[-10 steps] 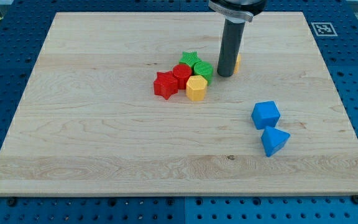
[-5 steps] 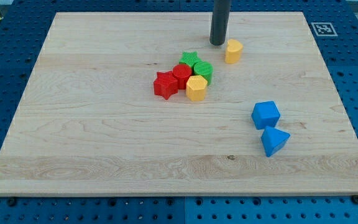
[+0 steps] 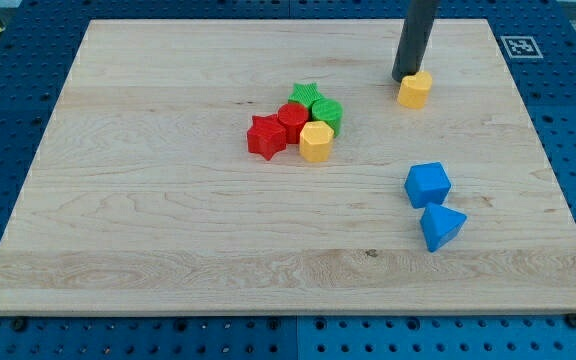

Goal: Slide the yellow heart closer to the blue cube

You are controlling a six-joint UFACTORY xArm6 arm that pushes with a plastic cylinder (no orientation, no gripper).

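tip (image 3: 406, 79) touches yellow heart (image 3: 414, 90) on its top-left side, near board's top edge; blue cube (image 3: 428, 185) lies toward bottom edge. no pincer fitted, state not applicable.

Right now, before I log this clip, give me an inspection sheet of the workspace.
Surface: wooden board on a blue pegboard bench.
Job's things: yellow heart near the view's top right; blue cube below it, well apart.
Clutter: blue pyramid-like block touching the cube; huddle of red star, red cylinder, green star, green cylinder, yellow hexagonal block.
Fingers: none; my tip sits against the heart's upper left.
Cables: nothing seen.
Surroundings: fiducial marker at the board's top right corner.
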